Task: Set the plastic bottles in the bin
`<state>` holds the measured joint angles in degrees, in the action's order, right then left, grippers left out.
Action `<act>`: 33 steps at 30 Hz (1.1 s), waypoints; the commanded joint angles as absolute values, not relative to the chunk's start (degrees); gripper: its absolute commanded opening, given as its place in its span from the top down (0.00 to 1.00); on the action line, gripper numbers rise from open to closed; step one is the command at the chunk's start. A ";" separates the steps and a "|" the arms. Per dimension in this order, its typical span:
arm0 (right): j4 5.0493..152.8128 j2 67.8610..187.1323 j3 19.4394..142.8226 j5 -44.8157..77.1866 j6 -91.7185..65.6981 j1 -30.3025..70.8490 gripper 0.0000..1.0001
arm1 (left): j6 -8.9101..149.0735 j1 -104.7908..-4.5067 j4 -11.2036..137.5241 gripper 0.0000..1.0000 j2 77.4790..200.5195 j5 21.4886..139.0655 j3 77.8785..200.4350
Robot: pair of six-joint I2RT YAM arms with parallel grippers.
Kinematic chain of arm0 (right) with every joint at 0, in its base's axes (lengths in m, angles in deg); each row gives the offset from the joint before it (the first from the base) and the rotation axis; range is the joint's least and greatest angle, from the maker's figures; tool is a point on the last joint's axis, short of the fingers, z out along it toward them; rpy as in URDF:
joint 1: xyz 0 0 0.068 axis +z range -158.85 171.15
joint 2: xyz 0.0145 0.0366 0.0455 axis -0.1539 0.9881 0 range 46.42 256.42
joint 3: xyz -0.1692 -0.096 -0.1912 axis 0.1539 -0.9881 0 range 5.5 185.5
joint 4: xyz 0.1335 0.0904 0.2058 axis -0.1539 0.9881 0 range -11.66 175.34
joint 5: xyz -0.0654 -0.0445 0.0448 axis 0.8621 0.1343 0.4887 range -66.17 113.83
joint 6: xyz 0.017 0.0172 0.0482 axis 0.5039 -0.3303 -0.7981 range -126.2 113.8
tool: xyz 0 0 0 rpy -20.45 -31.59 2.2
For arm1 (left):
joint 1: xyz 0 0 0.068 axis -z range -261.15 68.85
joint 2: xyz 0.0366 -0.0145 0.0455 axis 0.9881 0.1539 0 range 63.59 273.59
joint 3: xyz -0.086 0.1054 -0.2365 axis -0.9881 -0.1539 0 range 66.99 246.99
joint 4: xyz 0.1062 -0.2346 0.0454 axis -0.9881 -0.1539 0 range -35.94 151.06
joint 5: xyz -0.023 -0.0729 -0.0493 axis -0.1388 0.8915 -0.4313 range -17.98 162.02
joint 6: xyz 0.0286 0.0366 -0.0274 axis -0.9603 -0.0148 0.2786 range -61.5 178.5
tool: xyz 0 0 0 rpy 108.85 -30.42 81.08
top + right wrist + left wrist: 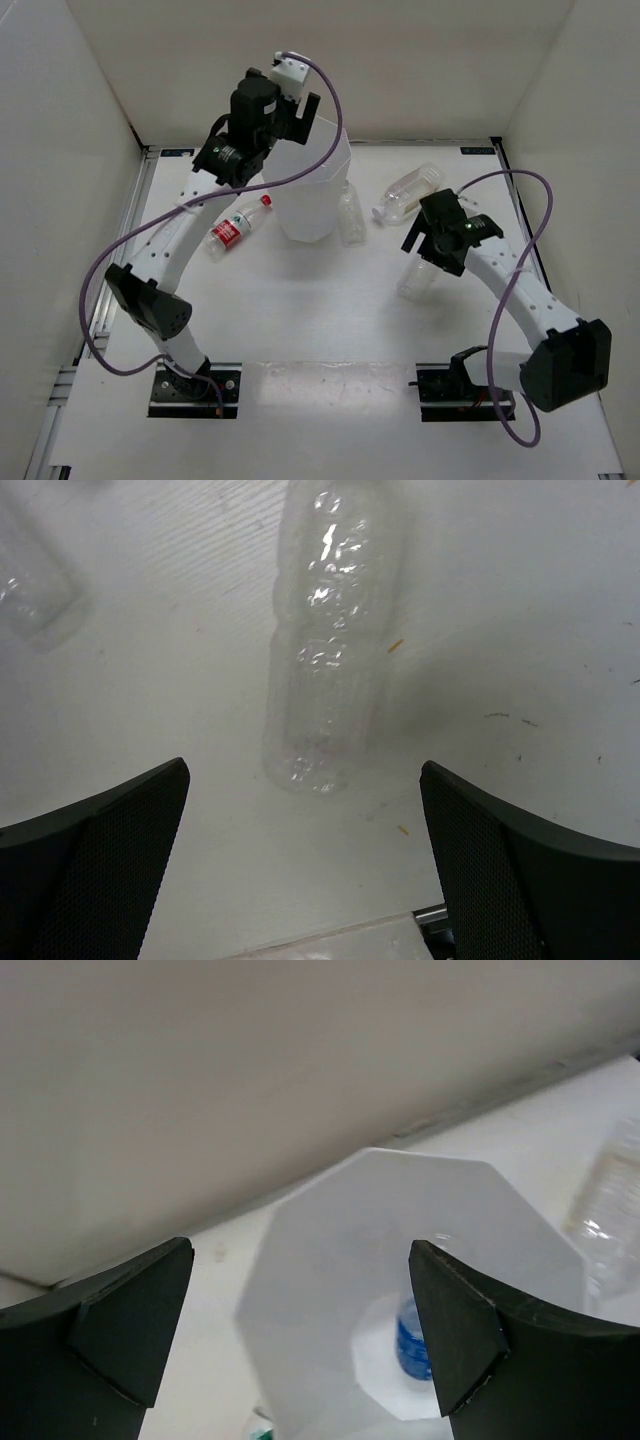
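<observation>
The white faceted bin (312, 190) stands at the back centre. My left gripper (305, 112) hovers over its mouth, open and empty. In the left wrist view (300, 1300) I look down into the bin (320, 1260), and a blue-labelled bottle (411, 1338) lies on its floor. A red-labelled bottle (237, 228) lies left of the bin. A plain clear bottle (350, 212) lies against the bin's right side. A larger white-capped bottle (410, 190) lies further right. My right gripper (425, 255) is open and empty above another clear bottle (417, 278), which lies ahead of the jaws (325, 660).
White walls close in the table at the back and both sides. Purple cables loop from both arms. The edge of a second clear bottle (35, 590) shows at the top left of the right wrist view.
</observation>
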<state>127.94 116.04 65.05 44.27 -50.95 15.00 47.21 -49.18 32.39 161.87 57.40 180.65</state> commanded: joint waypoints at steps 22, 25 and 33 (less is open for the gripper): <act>118.85 141.51 71.76 34.29 -41.36 0.46 0.00 | 53.40 -84.13 30.21 0.00 127.94 53.72 132.73; 117.37 143.36 72.29 35.51 -40.56 0.46 0.00 | 54.11 -85.80 28.98 0.00 127.31 55.84 132.03; 114.11 146.61 70.27 33.93 -40.56 0.46 0.13 | 54.11 -88.18 26.61 0.00 127.31 56.37 132.64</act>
<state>115.85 146.40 70.23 34.13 -41.22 0.53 53.22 -87.54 27.91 128.74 54.93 131.94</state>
